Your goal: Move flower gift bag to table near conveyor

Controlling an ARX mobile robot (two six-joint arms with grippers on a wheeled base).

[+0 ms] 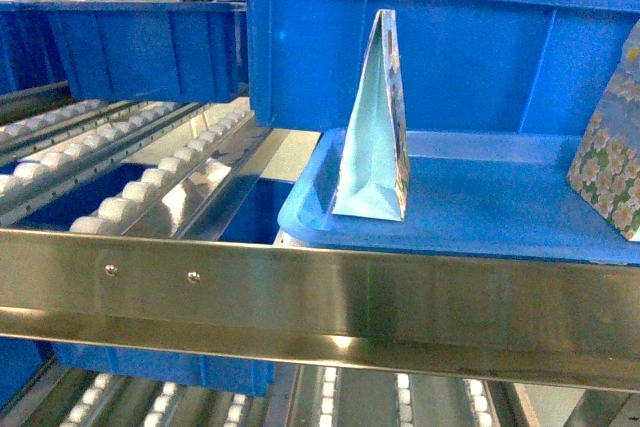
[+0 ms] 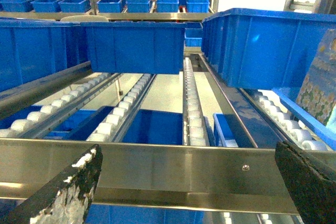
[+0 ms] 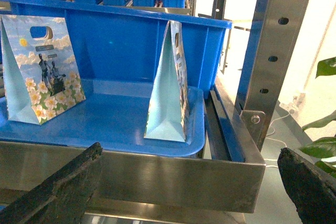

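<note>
A flower gift bag, pale blue with daisies and a cut-out handle, stands upright on a blue tray. A second bag stands edge-on near the tray's right end. In the head view an edge-on bag stands at the tray's left end, and a floral bag is cut off at the right. My right gripper is open, below and in front of the tray. My left gripper is open before the conveyor. The table is out of view. Neither gripper shows in the head view.
A shiny steel front rail crosses in front of the roller lanes and tray. Large blue bins sit behind the bags and on the lanes. A perforated steel post stands right of the tray, with plant leaves beyond.
</note>
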